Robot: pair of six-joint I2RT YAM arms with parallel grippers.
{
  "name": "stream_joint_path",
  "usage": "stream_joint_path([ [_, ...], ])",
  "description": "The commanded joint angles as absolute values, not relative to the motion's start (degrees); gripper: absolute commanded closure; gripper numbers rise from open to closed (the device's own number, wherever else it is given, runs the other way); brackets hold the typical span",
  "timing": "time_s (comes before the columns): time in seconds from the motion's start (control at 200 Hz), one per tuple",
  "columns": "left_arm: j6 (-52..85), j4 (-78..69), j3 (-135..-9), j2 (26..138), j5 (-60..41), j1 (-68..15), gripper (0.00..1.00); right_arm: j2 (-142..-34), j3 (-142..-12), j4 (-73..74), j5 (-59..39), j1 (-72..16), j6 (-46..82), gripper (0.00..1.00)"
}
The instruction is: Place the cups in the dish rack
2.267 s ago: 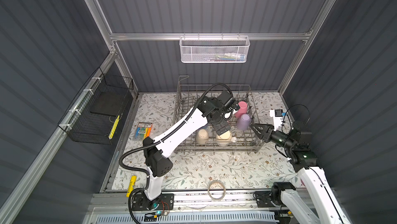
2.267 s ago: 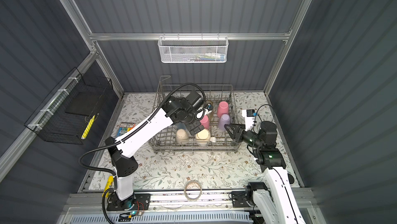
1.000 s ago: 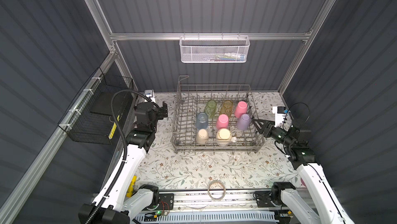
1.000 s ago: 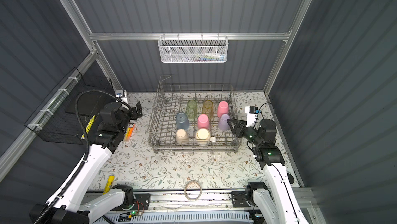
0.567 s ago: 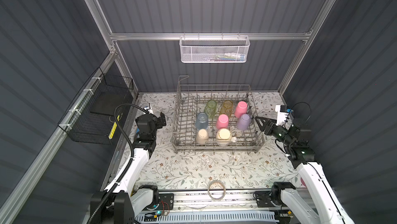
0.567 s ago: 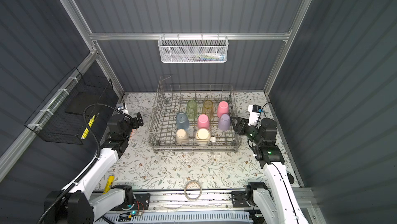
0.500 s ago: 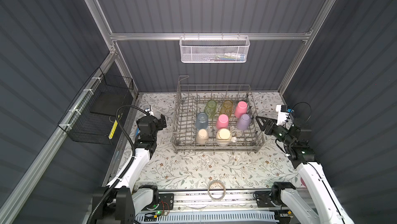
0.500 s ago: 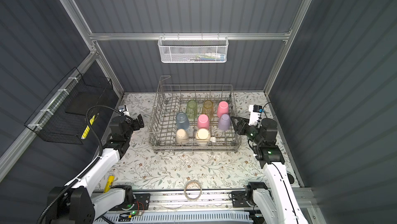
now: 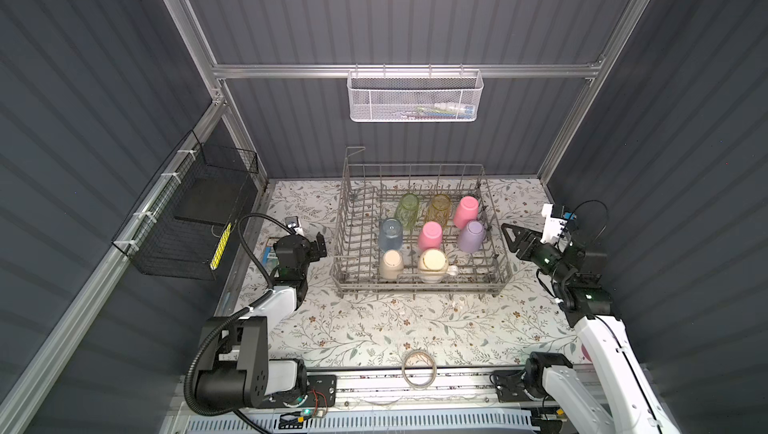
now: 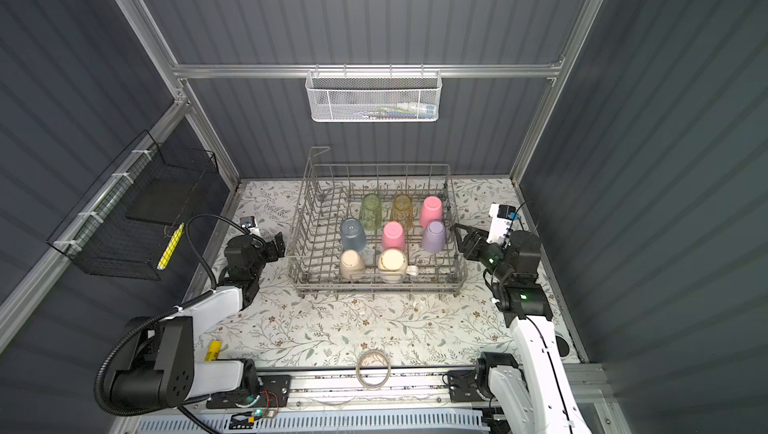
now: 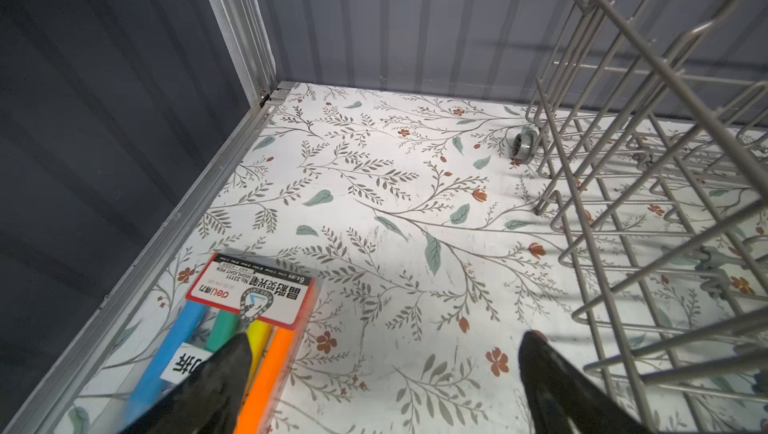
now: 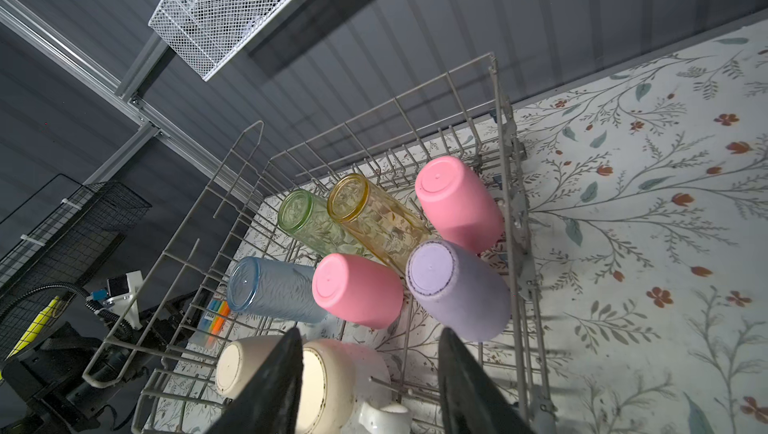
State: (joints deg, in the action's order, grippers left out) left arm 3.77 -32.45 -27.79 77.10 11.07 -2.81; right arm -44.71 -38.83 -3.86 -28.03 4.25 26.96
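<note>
left gripper (image 9: 318, 244) pulled back out, sat left of dish rack (image 9: 419, 285), wide, empty; right gripper (image 9: 510, 237) beside it, half-spread, empty; eight cups (image 9: 430, 235) inside; looked done imo

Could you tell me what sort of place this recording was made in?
Most likely a robot test cell, not a real kitchen: grey ribbed wall panels in an aluminium frame enclose a floral-covered table with two arms mounted at its front and a dish rack of cups.

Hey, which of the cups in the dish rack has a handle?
The white mug in the front row, beside the beige cup; its handle sticks out sideways, and the other seven have none.
</note>
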Motion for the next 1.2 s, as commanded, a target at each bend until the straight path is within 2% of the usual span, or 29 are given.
stream_joint_path([
  [0.0,4.32,-39.0,-25.69,78.45,9.9,-2.2,0.0,-43.61,-37.6,-2.86,-27.17,4.98,26.61,0.47],
  [0.395,1.57,-46.97,-24.3,86.35,10.81,-2.02,0.0,-43.68,-36.15,-3.1,-23.39,5.54,24.46,0.45],
  [0.645,1.24,-50.46,-25.65,93.66,9.89,-1.93,0.0,-43.75,-33.29,-3.07,-11.75,5.54,20.98,0.41],
  [0.886,1.5,-54.11,-25.62,97.64,9.76,-1.93,0.0,-44.18,-28.89,4.22,-6.39,5.53,19.28,0.34],
  [1.196,1.66,-54.45,-25.6,98.05,10.19,-1.93,0.0,-46.92,-22.19,17.35,3.78,5.54,12.56,0.3],
])
